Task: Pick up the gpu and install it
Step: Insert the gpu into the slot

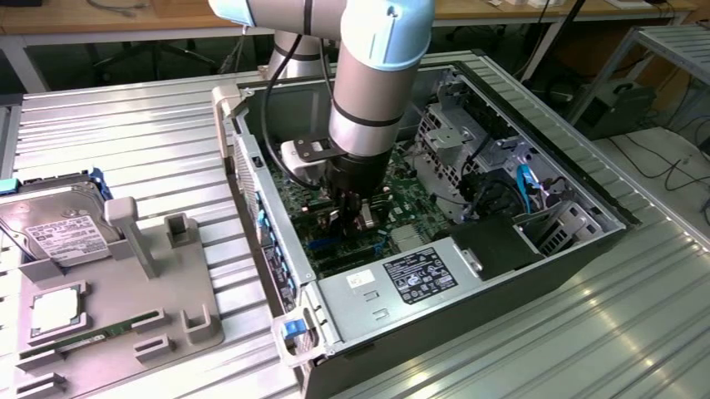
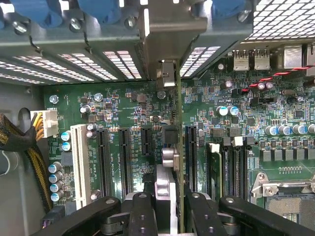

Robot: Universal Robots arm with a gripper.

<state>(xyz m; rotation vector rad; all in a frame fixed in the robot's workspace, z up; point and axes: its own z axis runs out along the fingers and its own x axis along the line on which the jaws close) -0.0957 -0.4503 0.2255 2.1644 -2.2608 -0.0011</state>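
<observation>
Ribbed metal table [image 1: 133, 133] fills the exterior view, with workbenches behind; on it lies an open computer case [image 1: 560, 162], and on the exterior view's left a grey fixture tray [image 1: 122, 307] carries a hard drive [image 1: 56, 229]. The arm [image 1: 372, 91] reaches straight down into the case; the gripper [image 1: 355, 223] hangs low over the motherboard [image 1: 416, 199], jaws drawn narrow on the gpu [image 1: 362, 218], much of which its own body hides; the power supply [image 1: 411, 278] sits near, toward the case's rear.

From the wrist view the gpu [image 2: 178, 147] shows edge-on, upright, pinched between the black fingers [image 2: 140, 211]; its silver end bracket [image 2: 170, 29] reaches the rear wall's vented openings [image 2: 118, 64]; its green edge runs just beside a long black slot [image 2: 191, 152], with more slots [image 2: 104, 162] on the other side. Whether the card's contacts already touch the slot I cannot tell.

Judged from this, the seating step is in hand. It wants the card held plumb, its lower edge parallel to the slot along the whole length; pressure should go straight down and even, not rocking; the bracket should slide flat against the rear wall rather than catch its rim; the capacitors [image 2: 227, 111] close by want clearance.
</observation>
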